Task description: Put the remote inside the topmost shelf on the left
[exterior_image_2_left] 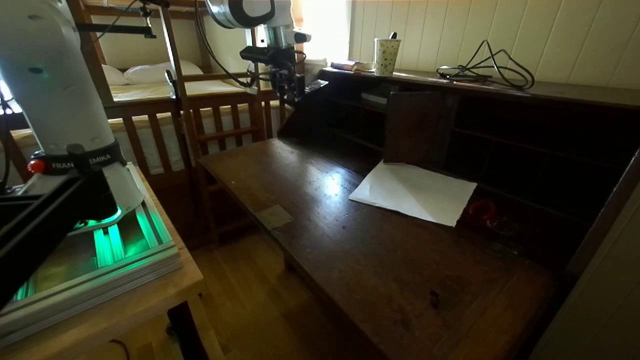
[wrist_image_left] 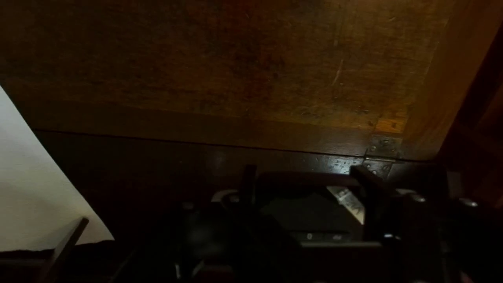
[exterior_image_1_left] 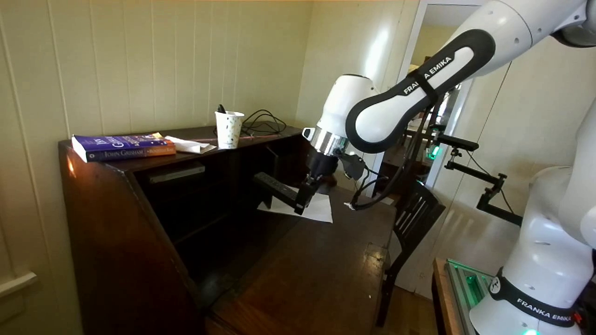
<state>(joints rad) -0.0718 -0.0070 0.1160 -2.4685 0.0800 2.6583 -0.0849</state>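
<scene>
The remote [exterior_image_1_left: 274, 188] is a black slab with faint buttons. My gripper [exterior_image_1_left: 301, 204] is shut on one end of it and holds it in the air above the desk, its free end pointing toward the desk's compartments. In an exterior view the remote [exterior_image_2_left: 316, 87] sticks out from the gripper [exterior_image_2_left: 294, 95], level with the upper part of the desk. In the wrist view the remote [wrist_image_left: 310, 220] lies between the dark fingers [wrist_image_left: 304, 173]; the picture is very dark there. The topmost shelf [exterior_image_1_left: 223, 170] is a dark shallow recess under the desk top; it also shows in an exterior view [exterior_image_2_left: 345, 98].
A pale flat box [exterior_image_1_left: 179, 174] lies in the topmost shelf. An open small door [exterior_image_2_left: 410, 125] stands right of it. A white paper sheet [exterior_image_2_left: 415, 192] lies on the desk surface. A blue book [exterior_image_1_left: 123, 146], a cup [exterior_image_1_left: 228, 130] and cables [exterior_image_1_left: 265, 123] are on the desk top.
</scene>
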